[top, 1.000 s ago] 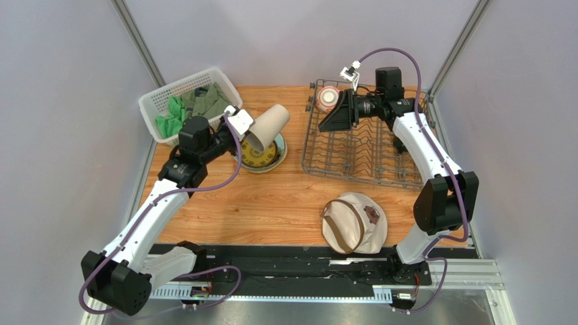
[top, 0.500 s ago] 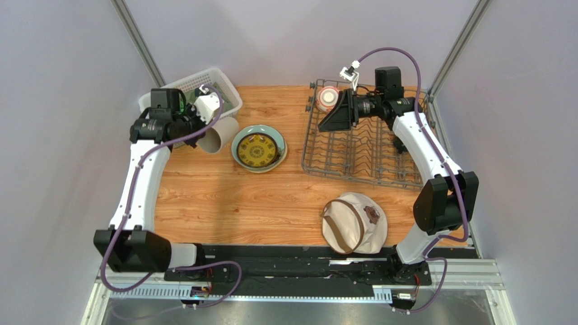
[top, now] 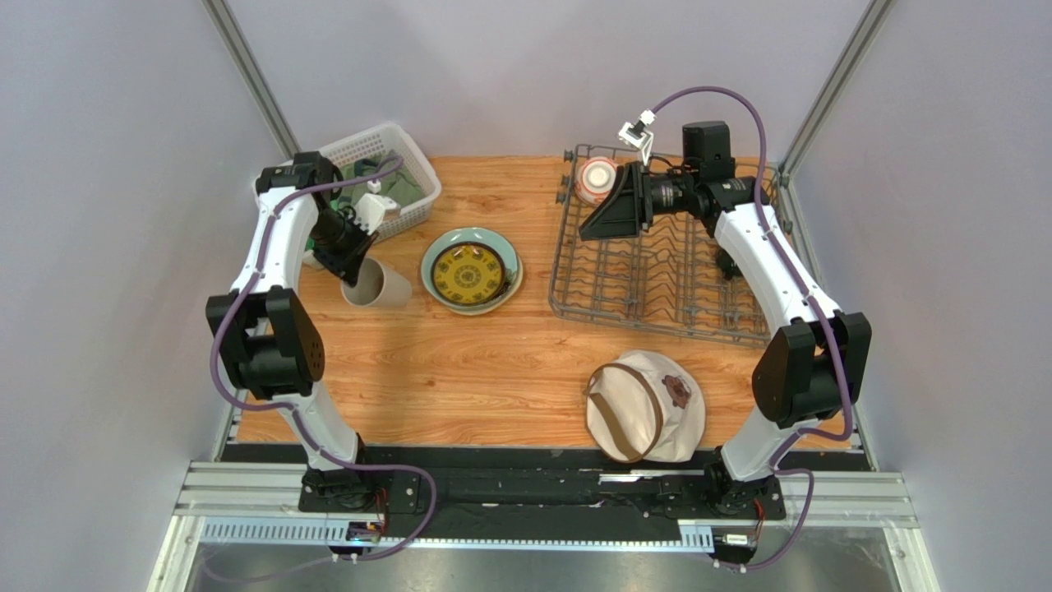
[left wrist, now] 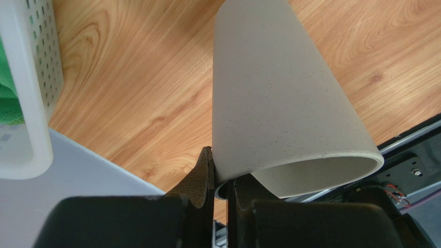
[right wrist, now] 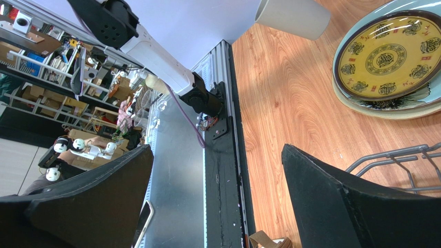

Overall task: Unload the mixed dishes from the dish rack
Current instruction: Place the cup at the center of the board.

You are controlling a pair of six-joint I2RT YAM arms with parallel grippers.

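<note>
My left gripper [top: 352, 253] is shut on the rim of the beige tumbler [top: 375, 287], which is at the table's left, beside the stacked plates; the left wrist view shows the tumbler [left wrist: 279, 98] pinched by its wall, its mouth toward the camera. The small dark yellow-patterned plate [top: 471, 271] lies on the pale green plate [top: 505, 292]; both show in the right wrist view [right wrist: 393, 57]. The dark grey dish rack [top: 661, 265] stands at the right with the red-orange-and-white bowl [top: 598, 180] at its far left corner. My right gripper [top: 603, 210] is open above the rack, near the bowl.
A white lattice basket [top: 347, 185] holding green cloth sits at the far left, right behind the left gripper. A round beige hat [top: 643, 405] with a brown strap lies at the near right. Grey walls enclose the table's left and right sides.
My left arm has swung from over the plates to the left and lowered the tumbler toward the table beside the basket. The right arm has not moved.
</note>
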